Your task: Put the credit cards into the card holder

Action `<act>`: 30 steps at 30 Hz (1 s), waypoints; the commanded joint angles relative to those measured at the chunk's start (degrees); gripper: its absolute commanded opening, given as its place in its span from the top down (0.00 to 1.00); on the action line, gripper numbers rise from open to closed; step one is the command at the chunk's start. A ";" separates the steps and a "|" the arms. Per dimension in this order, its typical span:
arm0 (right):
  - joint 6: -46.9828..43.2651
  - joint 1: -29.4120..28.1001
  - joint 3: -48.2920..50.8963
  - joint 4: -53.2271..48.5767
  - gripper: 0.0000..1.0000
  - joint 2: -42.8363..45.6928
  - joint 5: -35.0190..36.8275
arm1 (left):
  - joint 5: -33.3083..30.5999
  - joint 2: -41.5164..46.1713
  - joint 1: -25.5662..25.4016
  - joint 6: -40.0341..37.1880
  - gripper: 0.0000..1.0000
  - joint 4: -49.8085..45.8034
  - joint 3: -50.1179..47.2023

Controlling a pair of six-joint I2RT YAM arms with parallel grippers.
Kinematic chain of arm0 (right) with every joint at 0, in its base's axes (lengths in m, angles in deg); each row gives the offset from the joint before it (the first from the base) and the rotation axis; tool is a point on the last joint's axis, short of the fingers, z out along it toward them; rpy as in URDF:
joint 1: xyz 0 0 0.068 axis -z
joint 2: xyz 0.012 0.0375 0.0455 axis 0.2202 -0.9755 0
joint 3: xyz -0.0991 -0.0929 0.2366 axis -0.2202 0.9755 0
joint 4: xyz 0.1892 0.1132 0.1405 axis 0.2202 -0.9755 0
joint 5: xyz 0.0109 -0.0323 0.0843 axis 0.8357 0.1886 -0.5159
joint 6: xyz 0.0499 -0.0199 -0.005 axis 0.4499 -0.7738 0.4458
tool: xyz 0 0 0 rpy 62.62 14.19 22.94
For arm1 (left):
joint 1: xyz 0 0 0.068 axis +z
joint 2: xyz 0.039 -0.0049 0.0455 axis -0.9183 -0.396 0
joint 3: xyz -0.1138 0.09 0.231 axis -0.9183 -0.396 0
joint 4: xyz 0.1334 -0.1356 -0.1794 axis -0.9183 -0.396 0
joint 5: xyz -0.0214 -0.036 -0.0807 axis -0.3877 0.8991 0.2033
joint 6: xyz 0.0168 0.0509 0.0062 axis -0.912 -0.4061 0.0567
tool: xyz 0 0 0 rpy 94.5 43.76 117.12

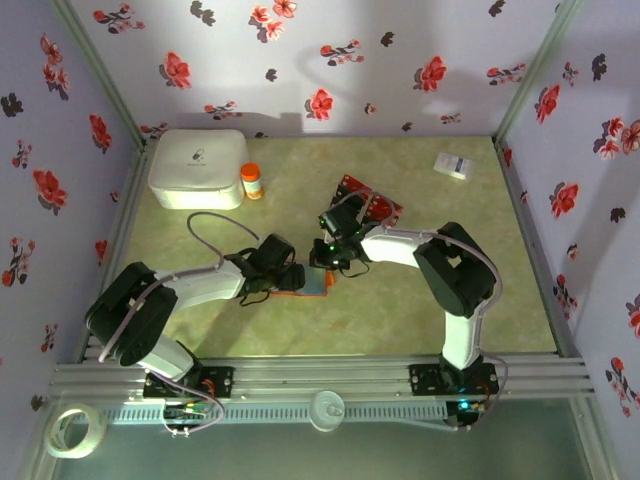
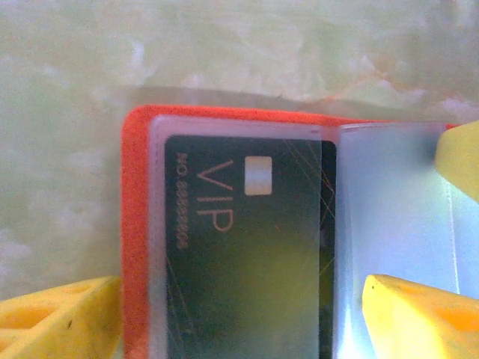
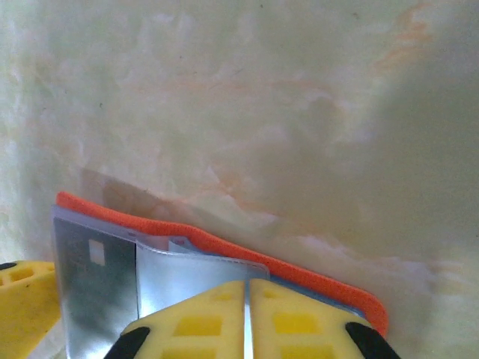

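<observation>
The card holder point(image 1: 312, 286) lies open on the table between both grippers, its orange cover point(image 2: 135, 224) outside and clear sleeves inside. A black credit card point(image 2: 247, 247) marked VIP sits inside a clear sleeve. My left gripper point(image 2: 239, 307) is open, one yellow finger point(image 2: 60, 314) outside the orange edge and the other over the sleeves. My right gripper point(image 3: 247, 299) has its fingers pressed together on a lifted clear sleeve point(image 3: 194, 269) of the card holder point(image 3: 299, 273). A red and black dotted item lies behind the right gripper point(image 1: 330, 262).
A white lidded box point(image 1: 197, 168) and a small orange bottle point(image 1: 251, 181) stand at the back left. A white slip point(image 1: 455, 165) lies at the back right. Flowered walls close in the table on three sides.
</observation>
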 commanded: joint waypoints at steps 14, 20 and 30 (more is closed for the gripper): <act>4.26 -0.78 3.96 3.69 0.65 3.87 -0.08 | 2.57 -2.61 -0.80 0.70 0.23 2.51 -3.12; 5.13 -1.49 3.85 4.83 0.64 2.32 -0.62 | 2.67 -2.53 -0.84 1.13 0.25 2.86 -3.54; 5.68 -1.93 4.89 5.73 0.56 2.05 -0.27 | 2.64 -2.82 -0.96 1.28 0.27 3.29 -3.84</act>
